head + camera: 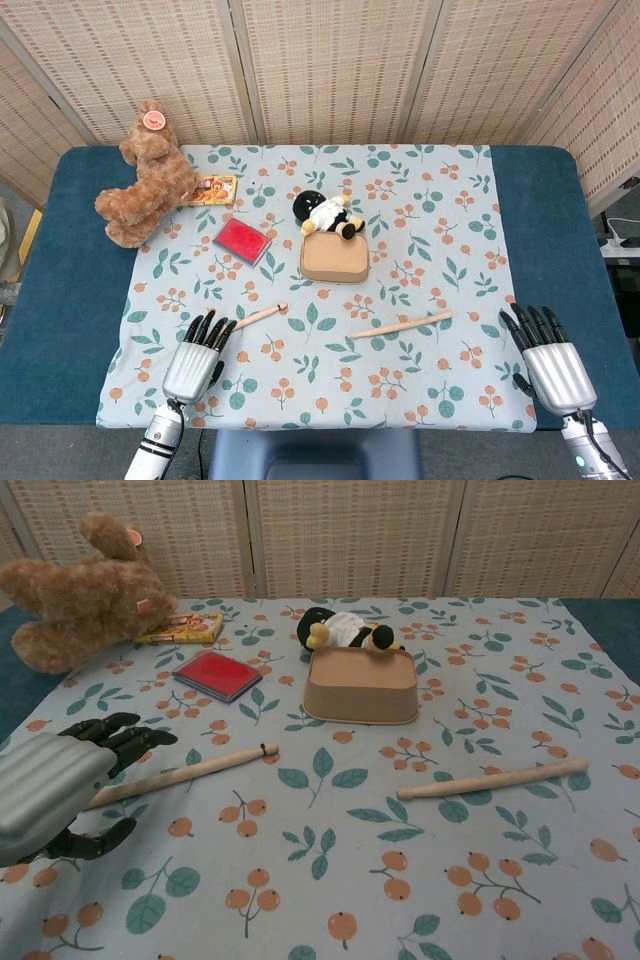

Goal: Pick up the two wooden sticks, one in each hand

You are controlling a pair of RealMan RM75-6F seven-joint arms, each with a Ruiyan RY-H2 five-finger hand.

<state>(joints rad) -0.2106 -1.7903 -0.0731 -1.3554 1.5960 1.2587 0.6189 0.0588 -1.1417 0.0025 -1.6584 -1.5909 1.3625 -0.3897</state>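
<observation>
Two wooden sticks lie on the leaf-patterned cloth. The left stick (190,771) runs from the cloth's middle toward the front left; in the head view only its far end (262,314) shows past my left hand. My left hand (195,359) hovers over that stick's near end, fingers spread and holding nothing; in the chest view this left hand (60,785) covers the stick's left tip. The right stick (402,324) lies free, seen also in the chest view as a right stick (492,778). My right hand (545,362) is open at the cloth's front right corner, well right of it.
A tan box (334,258) with a black-and-white plush (326,213) behind it sits mid-table. A red pad (242,240), a small picture book (210,189) and a brown teddy bear (146,174) lie at the back left. The blue table (555,220) borders the cloth.
</observation>
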